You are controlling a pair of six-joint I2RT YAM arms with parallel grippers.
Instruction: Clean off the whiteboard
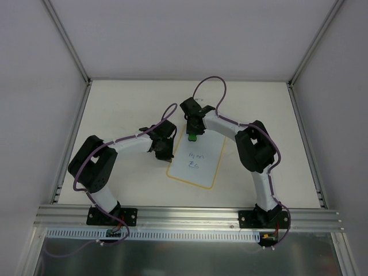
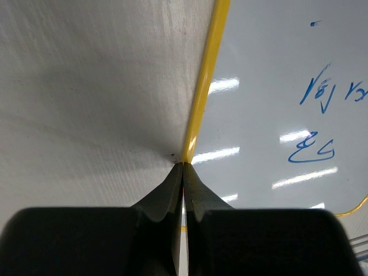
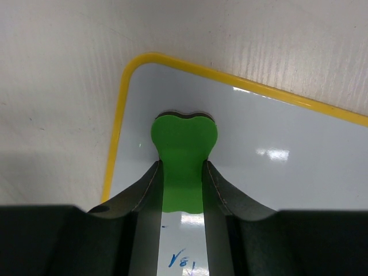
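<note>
Writing: two short rows of blue handwriting (image 2: 322, 115) on the whiteboard (image 1: 202, 172); the strokes cannot be read as words. The left wrist view also shows one small blue dot (image 2: 313, 23) apart from them.
Brands, labels: none can be made out.
Board position: flat on the table (image 1: 126, 109), between the two arms and slightly askew.
Edges: a thin yellow rim (image 2: 207, 75) runs round the board, with a rounded far-left corner (image 3: 129, 69).
Room: table surface shows on every side of the board, widest to the left and right.
Right gripper (image 3: 181, 164): jaws part open, clamped on a green eraser (image 3: 184, 144) that stands on the board just inside the far-left corner, short of the writing.
Left gripper (image 2: 183, 167): jaws drawn together to a hairline, tips at the board's left rim.
Only overhead: both arms and the whole board.
Only wrist views: the pen colour and the finger contact.
</note>
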